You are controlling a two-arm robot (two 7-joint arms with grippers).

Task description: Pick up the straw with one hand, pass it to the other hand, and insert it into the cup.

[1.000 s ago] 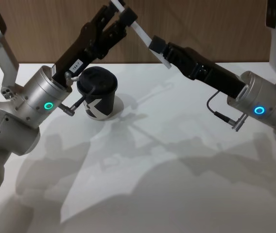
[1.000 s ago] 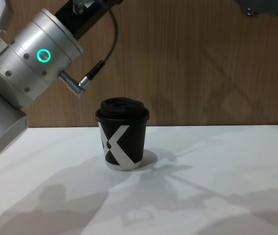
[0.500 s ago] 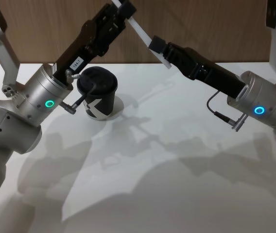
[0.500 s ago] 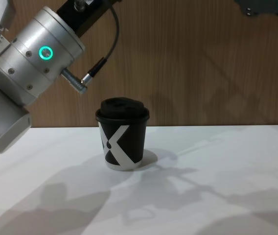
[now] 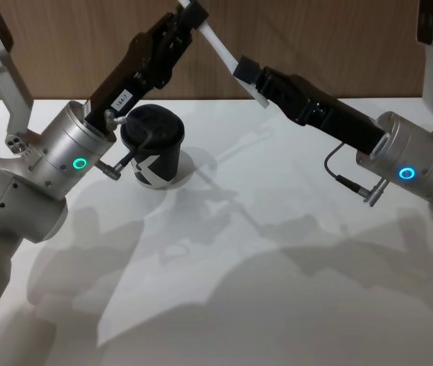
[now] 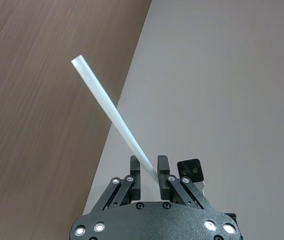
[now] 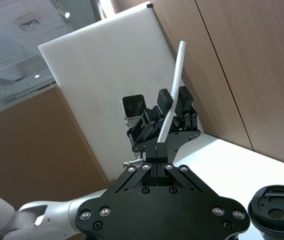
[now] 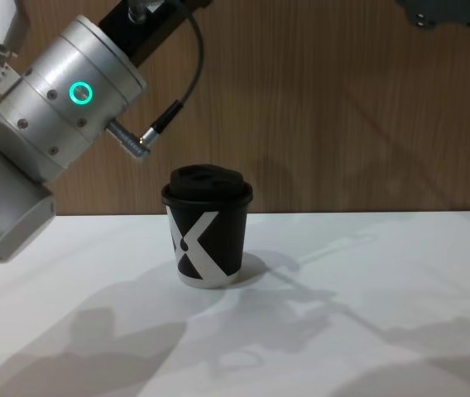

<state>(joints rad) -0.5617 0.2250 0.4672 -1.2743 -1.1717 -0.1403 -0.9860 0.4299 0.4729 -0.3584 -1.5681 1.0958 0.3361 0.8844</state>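
The white straw (image 5: 224,52) slants in the air above the table's back edge, held at its lower end. My left gripper (image 5: 191,13), the long black one with the silver wrist, is closing on its upper end; in the left wrist view the straw (image 6: 109,107) runs out between its fingers. My right gripper (image 5: 253,80) is shut on the lower end, and in the right wrist view the straw (image 7: 177,75) rises from it into the left gripper (image 7: 173,102). The black cup (image 5: 154,149) with a white X and a domed lid stands upright below the left arm, also in the chest view (image 8: 208,227).
The white table (image 5: 262,274) spreads out in front of the cup, with a wooden wall (image 8: 351,107) behind. The left arm's silver wrist (image 8: 61,99) and its black cable (image 8: 181,91) hang above and left of the cup.
The left gripper's fingers, open around the straw's upper end a second ago, are closing onto it. The right gripper, the straw and the cup have stayed where they were.
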